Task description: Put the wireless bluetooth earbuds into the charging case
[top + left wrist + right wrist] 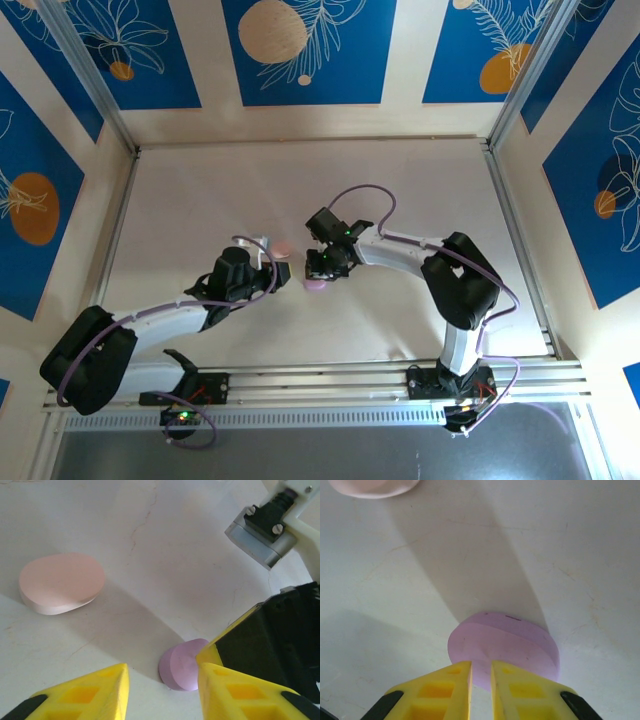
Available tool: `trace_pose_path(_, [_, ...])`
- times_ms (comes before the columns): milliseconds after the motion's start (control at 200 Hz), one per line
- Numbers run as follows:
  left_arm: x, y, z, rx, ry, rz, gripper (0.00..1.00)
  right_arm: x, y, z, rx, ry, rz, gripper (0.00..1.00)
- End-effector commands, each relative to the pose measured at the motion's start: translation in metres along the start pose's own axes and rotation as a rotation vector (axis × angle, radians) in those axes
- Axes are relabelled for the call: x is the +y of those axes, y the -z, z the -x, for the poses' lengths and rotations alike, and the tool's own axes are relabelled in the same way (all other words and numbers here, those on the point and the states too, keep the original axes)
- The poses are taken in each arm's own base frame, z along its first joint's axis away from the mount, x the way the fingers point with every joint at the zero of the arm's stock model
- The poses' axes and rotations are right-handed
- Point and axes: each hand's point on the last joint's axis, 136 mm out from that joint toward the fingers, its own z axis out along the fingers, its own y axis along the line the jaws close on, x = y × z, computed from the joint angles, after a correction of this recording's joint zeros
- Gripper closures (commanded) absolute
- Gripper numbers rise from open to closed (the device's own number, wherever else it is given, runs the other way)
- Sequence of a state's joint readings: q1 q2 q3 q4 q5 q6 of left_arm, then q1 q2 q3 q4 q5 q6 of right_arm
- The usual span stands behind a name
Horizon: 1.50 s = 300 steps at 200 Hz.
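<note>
1. White table (395, 605) has the purple case (505, 645) lying flat on it, lid shut. In the right wrist view its long side runs from left to right.
2. The right gripper (481, 680) is just over the purple case. Its two yellow fingers are almost pressed together, with just a thin slit between them. I cannot tell if something tiny is pinched in there.
3. In the left wrist view, one of those fingertips looks like it touches the top edge of the purple case.
4. The left gripper (162, 695) has its fingers wide apart and holds nothing. The purple case sits just past them, closer to the finger on the right side of that picture.
5. The pink case (60, 582) lies flat and shut too, its long side running left to right in the left wrist view. It is well apart from the purple case, up and to the left.
6. From above, the two grippers face each other with the purple case between them.
</note>
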<state>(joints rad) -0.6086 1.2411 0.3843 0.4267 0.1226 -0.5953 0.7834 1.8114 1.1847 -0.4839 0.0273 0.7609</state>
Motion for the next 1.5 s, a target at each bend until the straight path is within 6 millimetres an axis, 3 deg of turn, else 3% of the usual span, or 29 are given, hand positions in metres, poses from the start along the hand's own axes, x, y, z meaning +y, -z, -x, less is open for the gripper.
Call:
trace_pose_path(0, [-0.006,0.004,0.012,-0.037,-0.001,-0.026,0.55,0.008,0.013,-0.007,-0.011,0.012,0.018,0.81])
trace_pose_path(345, [0.004,0.031,0.027,-0.162,-0.018,0.037,0.26,0.013,0.007,-0.032,0.0,0.033,-0.009,0.69])
trace_pose_path(670, [0.004,0.051,0.037,-0.237,-0.039,0.053,0.21,0.003,-0.01,-0.039,-0.014,0.012,-0.133,0.7])
trace_pose_path(870, [0.003,0.051,0.037,-0.235,-0.041,0.044,0.21,-0.004,-0.012,-0.026,-0.047,0.01,-0.205,0.71])
trace_pose_path(1496, [0.001,0.05,0.036,-0.234,-0.043,0.029,0.21,-0.014,-0.024,0.041,-0.127,-0.017,-0.234,0.71])
